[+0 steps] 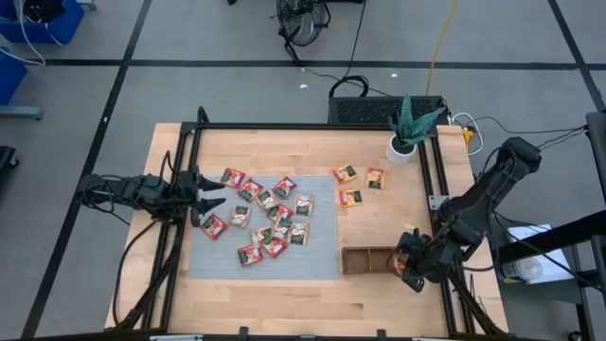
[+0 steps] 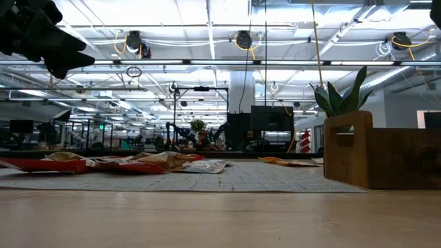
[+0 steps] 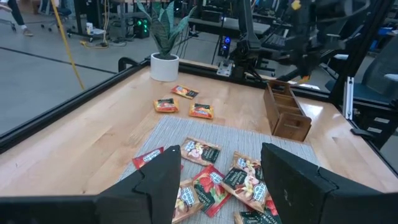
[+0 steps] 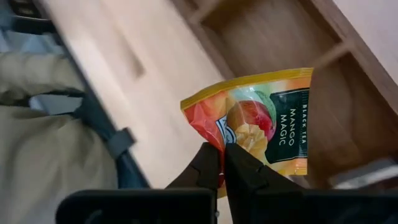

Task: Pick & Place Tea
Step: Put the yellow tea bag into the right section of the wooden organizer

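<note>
Your right end effector point(image 4: 224, 163) is pinched shut on the corner of one yellow-orange sachet point(image 4: 258, 124), which hangs just above the brown wooden tray point(image 4: 348, 106) at the near right of the surface point(image 1: 284, 294); in the overhead view that end effector point(image 1: 409, 260) sits right at the tray point(image 1: 365, 260)'s outer end. Judge the sachet as very light, thin and floppy: foil-like, probably slick, held only by an edge, so it may swing or slip if you move sharply. Corner or edge pinches look like the sensible hold, since the packets lie flat with little to get under. The rest of the tea point(image 1: 270, 216) lies scattered, partly overlapping, on the grey mat point(image 1: 317, 260), and three more orange sachets point(image 1: 358, 184) lie off the mat towards the potted plant point(image 1: 409, 133). Your right arm is folded in low from the right edge, wrist turned down over the tray. Your left end effector point(image 1: 210, 199) waits at the mat's left edge, fingers point(image 3: 292, 183) spread wide and empty, pointing level across the pile. Overlapped packets may lift in pairs.
</note>
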### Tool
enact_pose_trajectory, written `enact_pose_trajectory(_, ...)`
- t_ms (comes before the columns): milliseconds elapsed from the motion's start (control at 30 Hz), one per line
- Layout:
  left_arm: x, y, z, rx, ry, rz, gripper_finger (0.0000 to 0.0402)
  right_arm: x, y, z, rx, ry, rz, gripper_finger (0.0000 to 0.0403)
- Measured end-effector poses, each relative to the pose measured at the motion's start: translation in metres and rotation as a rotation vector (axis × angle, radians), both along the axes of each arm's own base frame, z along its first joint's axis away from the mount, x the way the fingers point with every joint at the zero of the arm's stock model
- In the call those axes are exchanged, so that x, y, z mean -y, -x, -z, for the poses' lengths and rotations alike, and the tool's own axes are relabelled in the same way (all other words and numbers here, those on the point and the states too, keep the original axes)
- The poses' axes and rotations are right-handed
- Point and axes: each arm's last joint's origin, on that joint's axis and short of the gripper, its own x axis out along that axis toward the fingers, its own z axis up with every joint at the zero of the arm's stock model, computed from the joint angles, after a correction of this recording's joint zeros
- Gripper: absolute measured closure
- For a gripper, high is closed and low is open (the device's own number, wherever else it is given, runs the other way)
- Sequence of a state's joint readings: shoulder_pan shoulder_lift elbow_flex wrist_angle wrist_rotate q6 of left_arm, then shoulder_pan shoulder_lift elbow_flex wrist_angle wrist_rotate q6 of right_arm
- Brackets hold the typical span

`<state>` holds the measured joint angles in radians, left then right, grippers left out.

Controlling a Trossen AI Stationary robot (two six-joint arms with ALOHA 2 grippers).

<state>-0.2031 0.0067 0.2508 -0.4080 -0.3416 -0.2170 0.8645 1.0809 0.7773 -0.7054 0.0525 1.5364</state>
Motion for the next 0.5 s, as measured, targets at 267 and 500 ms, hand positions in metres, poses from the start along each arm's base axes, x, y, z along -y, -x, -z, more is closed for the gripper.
enact_pose_trajectory(267, 0.0, 0.0, 0.0, 0.0, 0.0, 0.0, 0.0178, 0.001, 0.004, 0.024, -0.012, -0.019, 0.035, 0.0399)
enact_pose_trajectory(500, 0.0, 0.0, 0.0, 0.0, 0.0, 0.0, 0.0178, 0.006, 0.008, 0.035, -0.068, -0.006, 0.103, 0.0381)
